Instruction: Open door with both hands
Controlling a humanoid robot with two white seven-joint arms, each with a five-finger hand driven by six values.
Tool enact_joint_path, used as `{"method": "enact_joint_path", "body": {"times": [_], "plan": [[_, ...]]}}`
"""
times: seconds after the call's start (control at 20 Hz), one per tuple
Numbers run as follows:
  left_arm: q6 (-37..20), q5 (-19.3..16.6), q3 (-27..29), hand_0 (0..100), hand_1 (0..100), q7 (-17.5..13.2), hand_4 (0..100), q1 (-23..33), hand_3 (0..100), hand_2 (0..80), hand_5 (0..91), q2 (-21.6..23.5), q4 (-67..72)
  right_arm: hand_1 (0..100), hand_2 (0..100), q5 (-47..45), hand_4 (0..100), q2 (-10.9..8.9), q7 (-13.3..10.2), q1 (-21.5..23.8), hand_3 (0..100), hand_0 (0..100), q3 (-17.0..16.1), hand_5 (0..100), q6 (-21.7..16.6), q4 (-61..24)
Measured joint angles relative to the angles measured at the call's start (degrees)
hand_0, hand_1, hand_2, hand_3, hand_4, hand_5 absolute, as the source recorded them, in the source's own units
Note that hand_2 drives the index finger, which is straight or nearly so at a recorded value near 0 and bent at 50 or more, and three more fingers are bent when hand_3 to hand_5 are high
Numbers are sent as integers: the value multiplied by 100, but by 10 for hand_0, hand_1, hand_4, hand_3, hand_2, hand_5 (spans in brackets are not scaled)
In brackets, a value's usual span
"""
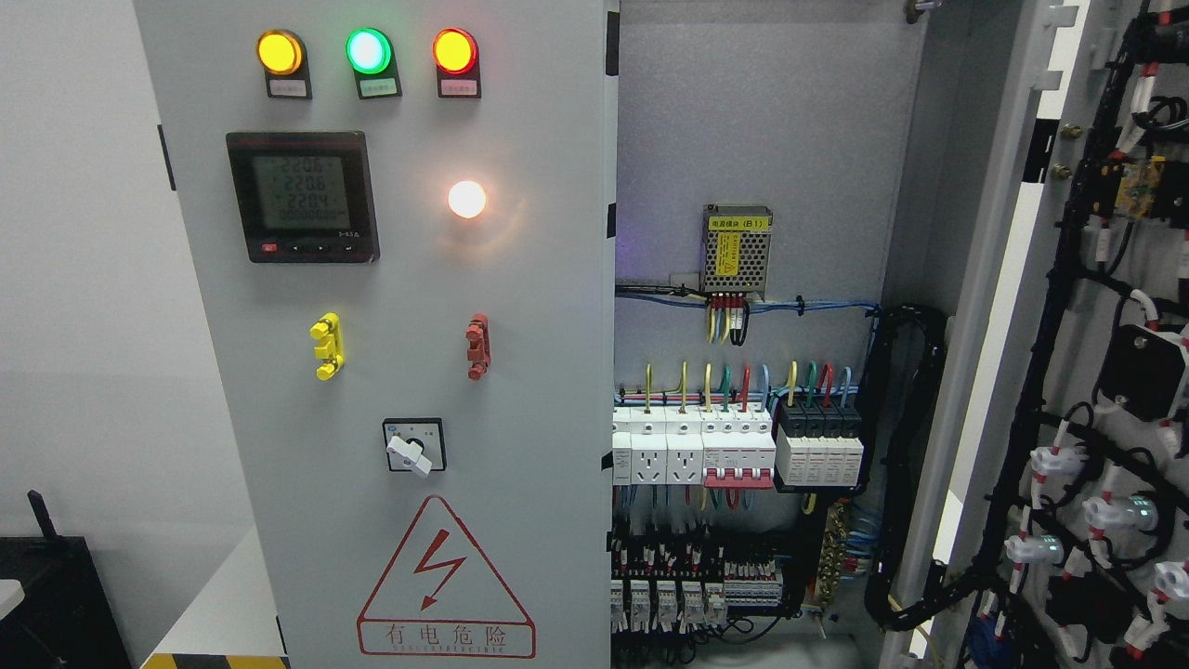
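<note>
Grey electrical cabinet, left door [390,372] closed with three lit lamps [367,51], meter [302,197] and warning triangle [444,581], right door [1096,372] swung wide at the picture's right, wired inner face showing, breakers [734,451] exposed inside, neither robot hand in view, fingers impossible to judge

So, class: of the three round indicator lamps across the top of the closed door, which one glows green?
The middle lamp; the left lamp is amber and the right lamp orange-red.
</note>
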Motion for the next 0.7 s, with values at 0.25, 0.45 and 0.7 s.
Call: {"method": "enact_joint_path", "body": {"times": [0.25,0.45,0.7], "plan": [[7,0,0,120,389,-1,0,0,0,0,0,0,-6,389,0,5,0,-8,0,-495,0,120,-19,0,9,-73],[12,0,0,120,389,-1,0,0,0,0,0,0,-9,389,0,5,0,-10,0,-887,0,120,-28,0,207,-115],[13,0,0,120,389,-1,0,-1,0,0,0,0,-10,389,0,5,0,-11,0,-1364,0,120,-37,0,705,-172]]}}
